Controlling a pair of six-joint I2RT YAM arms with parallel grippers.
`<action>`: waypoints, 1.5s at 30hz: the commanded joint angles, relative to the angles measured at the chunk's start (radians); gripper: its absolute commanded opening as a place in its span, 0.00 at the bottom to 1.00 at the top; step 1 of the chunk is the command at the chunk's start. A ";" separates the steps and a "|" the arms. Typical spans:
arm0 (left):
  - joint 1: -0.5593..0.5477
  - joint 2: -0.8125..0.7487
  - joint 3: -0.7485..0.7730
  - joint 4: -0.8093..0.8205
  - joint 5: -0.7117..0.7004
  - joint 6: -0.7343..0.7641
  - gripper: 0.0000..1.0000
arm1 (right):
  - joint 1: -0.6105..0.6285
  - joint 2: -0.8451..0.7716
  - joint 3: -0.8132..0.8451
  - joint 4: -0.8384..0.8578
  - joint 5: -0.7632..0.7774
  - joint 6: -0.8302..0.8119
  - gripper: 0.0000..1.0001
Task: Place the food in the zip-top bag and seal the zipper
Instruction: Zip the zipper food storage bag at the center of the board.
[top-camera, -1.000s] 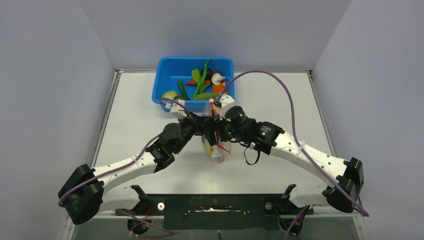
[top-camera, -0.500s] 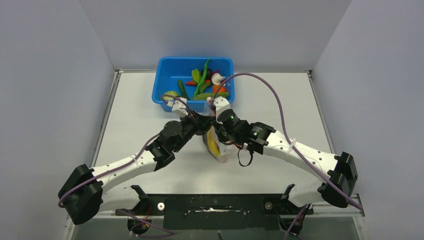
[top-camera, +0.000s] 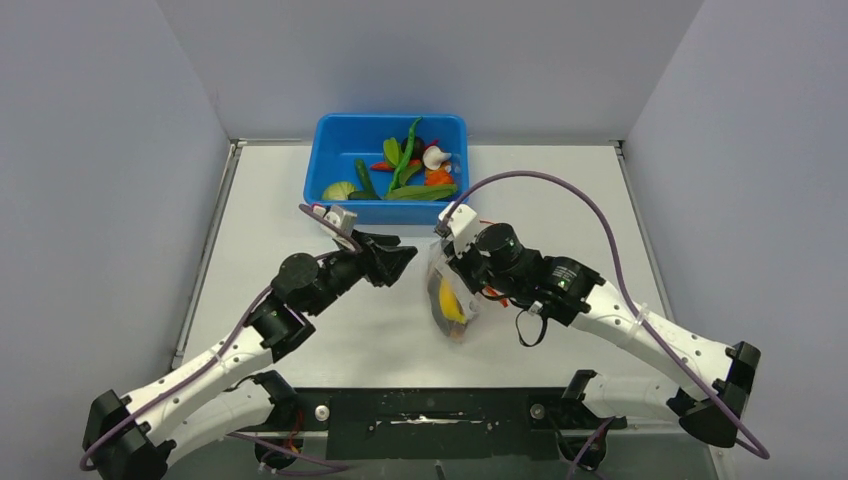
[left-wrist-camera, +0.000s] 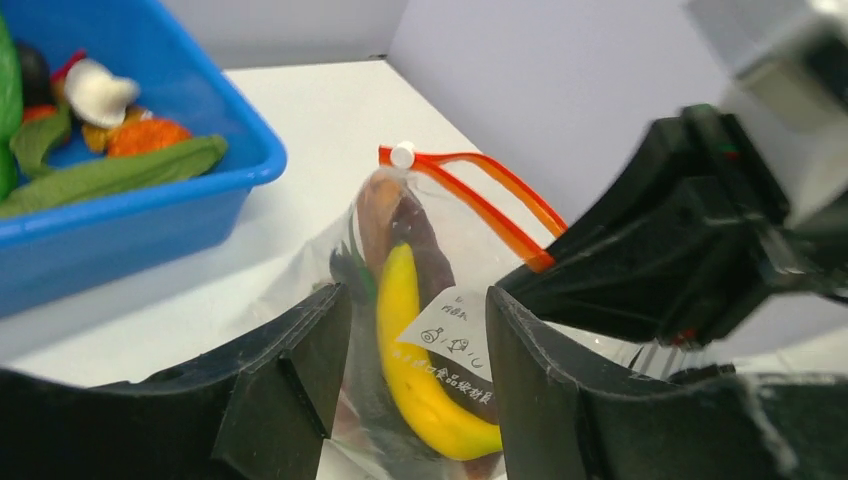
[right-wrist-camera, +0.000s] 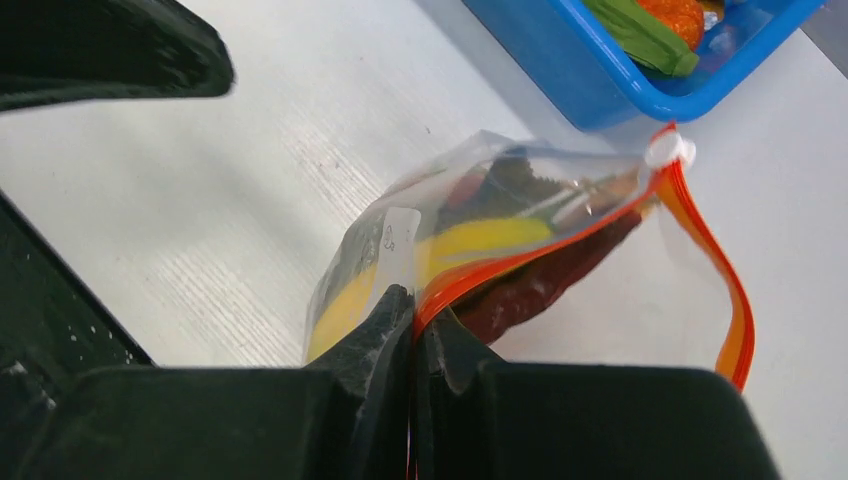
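The clear zip-top bag (top-camera: 462, 325) hangs a little above the table's middle with a yellow banana (top-camera: 449, 301) and dark food inside. My right gripper (top-camera: 452, 272) is shut on the bag's red-orange zipper (right-wrist-camera: 560, 235) strip; the right wrist view shows the strip pinched at the fingertips (right-wrist-camera: 395, 310). The mouth gapes, and a pale slider (right-wrist-camera: 668, 150) sits at its far end. My left gripper (top-camera: 402, 260) stands open just left of the bag, holding nothing. Through its fingers (left-wrist-camera: 300, 350) I see the bag (left-wrist-camera: 450, 330) and banana (left-wrist-camera: 410, 380) beyond.
A blue tub (top-camera: 335, 135) at the table's back holds more food: long green pods (top-camera: 408, 140), a white mushroom (top-camera: 434, 156), red and orange pieces. In the left wrist view the tub (left-wrist-camera: 150, 220) is at the left. Grey walls enclose the table.
My left gripper let go of the bag, opened and drew back to the left. My right gripper shut on the zipper strip and carried the bag slightly right and nearer.
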 joint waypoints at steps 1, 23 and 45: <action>0.007 -0.077 0.011 -0.049 0.228 0.284 0.52 | 0.002 -0.067 -0.018 -0.004 -0.102 -0.149 0.00; 0.277 0.016 -0.036 0.156 0.862 0.301 0.57 | 0.008 -0.233 -0.003 -0.141 -0.384 -0.543 0.04; 0.292 0.299 0.085 0.295 1.074 0.383 0.55 | 0.017 -0.288 -0.082 -0.045 -0.537 -0.563 0.05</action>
